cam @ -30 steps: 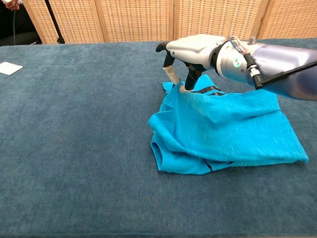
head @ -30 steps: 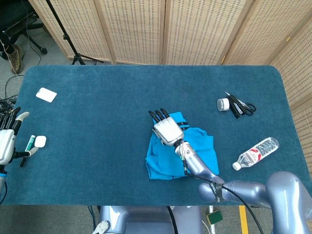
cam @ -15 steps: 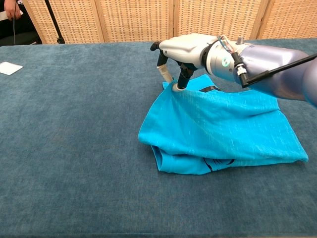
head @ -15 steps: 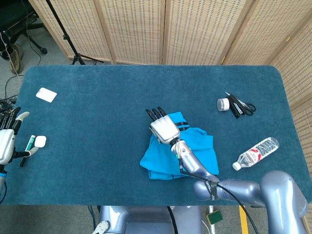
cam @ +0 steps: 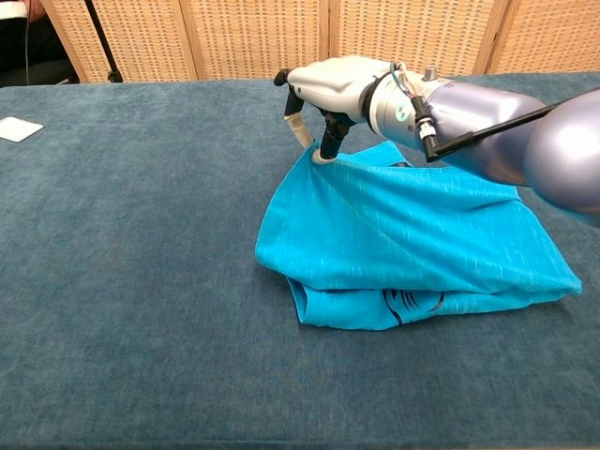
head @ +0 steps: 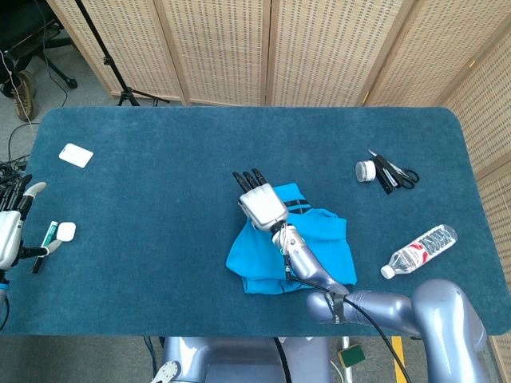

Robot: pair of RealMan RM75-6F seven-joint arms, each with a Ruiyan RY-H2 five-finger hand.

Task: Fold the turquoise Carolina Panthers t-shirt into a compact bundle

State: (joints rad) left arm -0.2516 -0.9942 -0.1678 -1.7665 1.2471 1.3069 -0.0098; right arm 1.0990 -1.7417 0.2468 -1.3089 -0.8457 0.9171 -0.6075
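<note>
1. While the table carries it, the turquoise t-shirt lies half-folded below the right hand's fingertips.
2. Right hand pinches the top layer's corner, lifting it, likely to fold.
3. Left hand, fingers spread, idles well apart.

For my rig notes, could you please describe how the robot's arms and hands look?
The right robot hand has a pale grey-white shell with black fingers, on a glossy silver arm with a thin black cable. The left robot hand at the edge looks alike: white shell, dark fingers.
</note>
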